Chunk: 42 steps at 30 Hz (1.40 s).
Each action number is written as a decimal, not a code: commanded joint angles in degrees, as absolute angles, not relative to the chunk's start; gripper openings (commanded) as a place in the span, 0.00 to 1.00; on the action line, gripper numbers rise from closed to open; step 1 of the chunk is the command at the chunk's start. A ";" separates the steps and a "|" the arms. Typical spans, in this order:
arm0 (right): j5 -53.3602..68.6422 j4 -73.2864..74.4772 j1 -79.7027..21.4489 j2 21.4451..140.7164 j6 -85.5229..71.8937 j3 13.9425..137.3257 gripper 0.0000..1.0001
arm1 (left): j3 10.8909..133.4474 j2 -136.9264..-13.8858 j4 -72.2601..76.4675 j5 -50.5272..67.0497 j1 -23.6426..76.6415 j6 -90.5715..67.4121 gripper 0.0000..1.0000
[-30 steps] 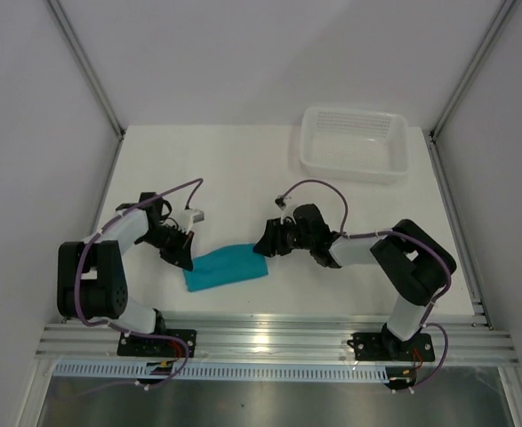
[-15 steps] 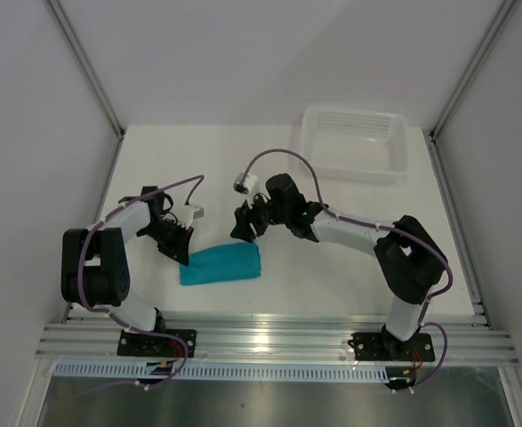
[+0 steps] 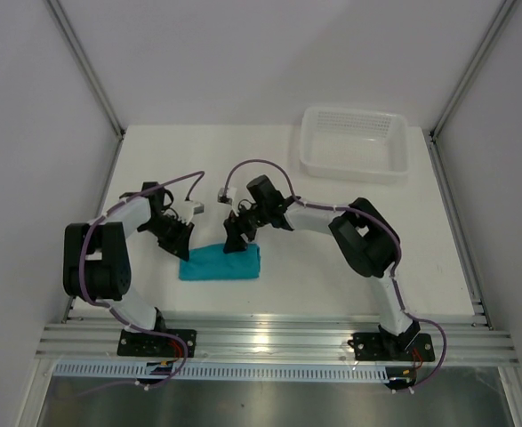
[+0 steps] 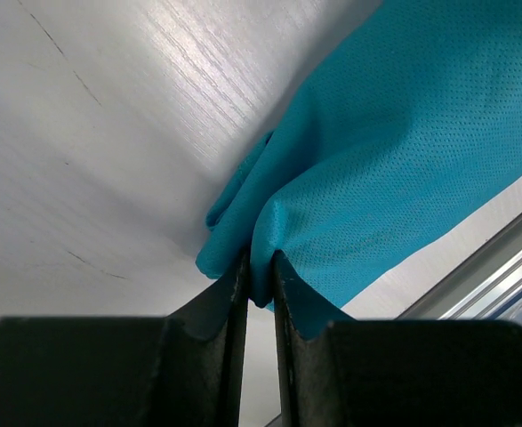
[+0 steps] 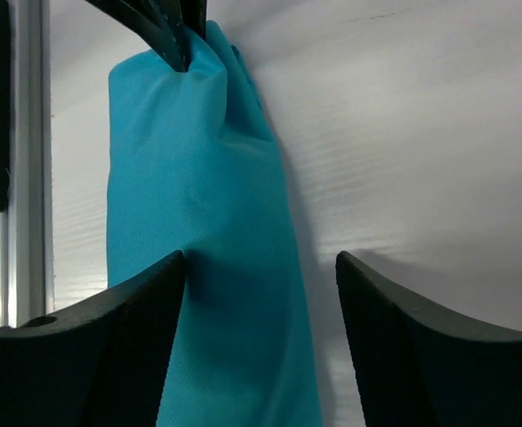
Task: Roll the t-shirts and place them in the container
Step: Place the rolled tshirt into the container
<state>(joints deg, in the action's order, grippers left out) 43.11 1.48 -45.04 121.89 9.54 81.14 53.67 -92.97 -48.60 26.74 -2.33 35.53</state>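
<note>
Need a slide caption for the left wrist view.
Left gripper pinches a fold of the teal t-shirt on the white table.

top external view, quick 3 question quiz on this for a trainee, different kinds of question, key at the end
1. True or false: the left gripper is shut on an edge of the teal t-shirt.
2. Choose one. The right gripper is: A) shut on the shirt; B) open, with one finger over the shirt's fabric; C) reaching into the basket.
3. Short answer: where on the table does the white basket sit, and does it touch the shirt?

Key
1. True: the left wrist view shows fabric pinched between the fingers.
2. B
3. Far right corner, well apart from the shirt.
</note>
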 commanded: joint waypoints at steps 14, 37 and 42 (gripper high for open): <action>49.22 10.46 -45.97 132.80 4.22 93.52 0.73 | 58.62 -96.06 -47.02 25.93 -2.99 36.56 0.18; 56.34 0.70 -45.97 130.08 -5.18 86.31 0.08 | 62.23 -95.45 -48.60 25.31 -2.90 36.39 0.34; 56.16 0.62 -45.88 129.38 -6.24 85.61 0.00 | 63.72 -93.69 -50.88 26.80 -3.25 36.83 0.36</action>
<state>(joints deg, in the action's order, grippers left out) 54.81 1.37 -45.67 130.85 -4.84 86.52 61.21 -95.96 -49.34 25.63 -2.39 35.62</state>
